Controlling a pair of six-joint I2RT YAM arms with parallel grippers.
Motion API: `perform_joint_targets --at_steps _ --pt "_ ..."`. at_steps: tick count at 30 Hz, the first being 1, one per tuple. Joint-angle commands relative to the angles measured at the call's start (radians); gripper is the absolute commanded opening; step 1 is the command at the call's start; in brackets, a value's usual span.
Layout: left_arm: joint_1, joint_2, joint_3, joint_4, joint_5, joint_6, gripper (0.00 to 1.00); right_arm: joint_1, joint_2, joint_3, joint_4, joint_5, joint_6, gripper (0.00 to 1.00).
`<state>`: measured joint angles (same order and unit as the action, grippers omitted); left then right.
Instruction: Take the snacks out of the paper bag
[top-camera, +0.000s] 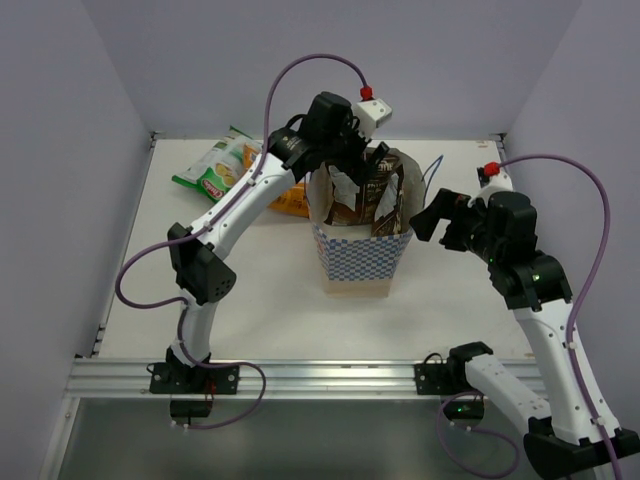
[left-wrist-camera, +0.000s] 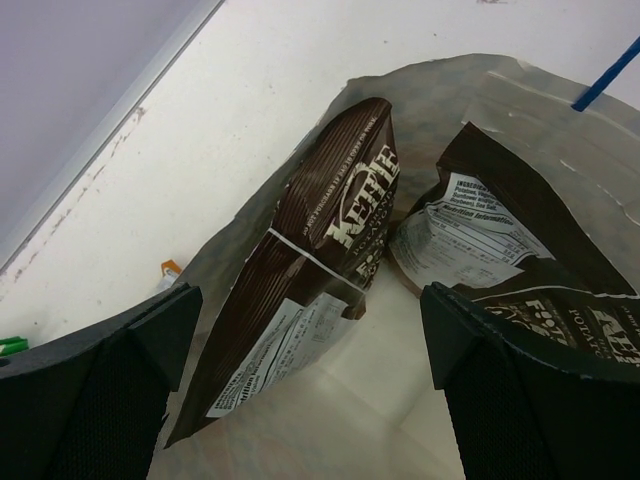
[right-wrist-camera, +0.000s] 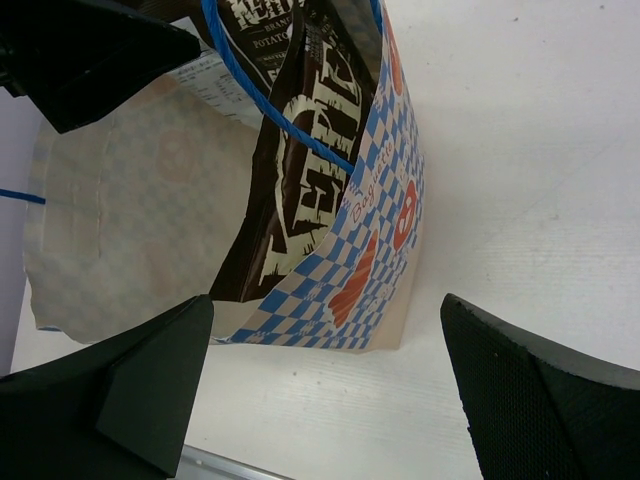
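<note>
Surface: white table (top-camera: 260, 300), pale lilac walls (top-camera: 300, 60) on three sides | paper bag (top-camera: 360, 258) upright mid-table, two dark brown packets (top-camera: 385, 195) standing inside | green and white packet (top-camera: 220, 170) and orange packet (top-camera: 291, 204) lying at bag's 10 o'clock | left gripper (left-wrist-camera: 310, 385) spread wide above bag mouth, empty | right gripper (right-wrist-camera: 330, 390) spread wide at bag's 3 o'clock, empty

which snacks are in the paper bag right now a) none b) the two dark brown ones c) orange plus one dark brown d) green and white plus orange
B: one dark brown packet and a second dark brown packet stand inside the paper bag, while the green and white packet and the orange packet lie on the table outside it.
</note>
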<state>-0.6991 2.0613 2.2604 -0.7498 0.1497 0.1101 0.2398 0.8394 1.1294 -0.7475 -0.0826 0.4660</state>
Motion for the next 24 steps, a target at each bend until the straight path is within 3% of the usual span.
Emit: perform_joint_targets --at_steps 1,8,14,20,23,24 --pt "-0.002 0.003 0.037 0.006 -0.044 0.036 0.98 -0.007 0.003 0.036 0.010 -0.031 -0.013 0.99" --pt "-0.002 0.029 0.042 0.027 -0.019 0.057 0.98 -0.005 -0.013 0.020 0.007 -0.026 -0.009 0.99" --pt "-0.002 0.037 -0.019 0.010 0.051 0.040 0.93 -0.005 -0.022 0.007 0.007 -0.016 -0.003 0.99" --pt "-0.002 0.062 -0.006 0.013 0.022 0.048 0.87 -0.005 -0.022 -0.002 0.011 -0.023 0.005 0.99" --pt "-0.002 0.072 0.022 0.023 0.016 0.054 0.73 -0.005 -0.026 -0.003 0.013 -0.026 0.006 0.99" --pt "-0.002 0.072 0.031 0.026 0.016 0.057 0.62 -0.005 -0.026 -0.005 0.013 -0.028 0.008 0.99"
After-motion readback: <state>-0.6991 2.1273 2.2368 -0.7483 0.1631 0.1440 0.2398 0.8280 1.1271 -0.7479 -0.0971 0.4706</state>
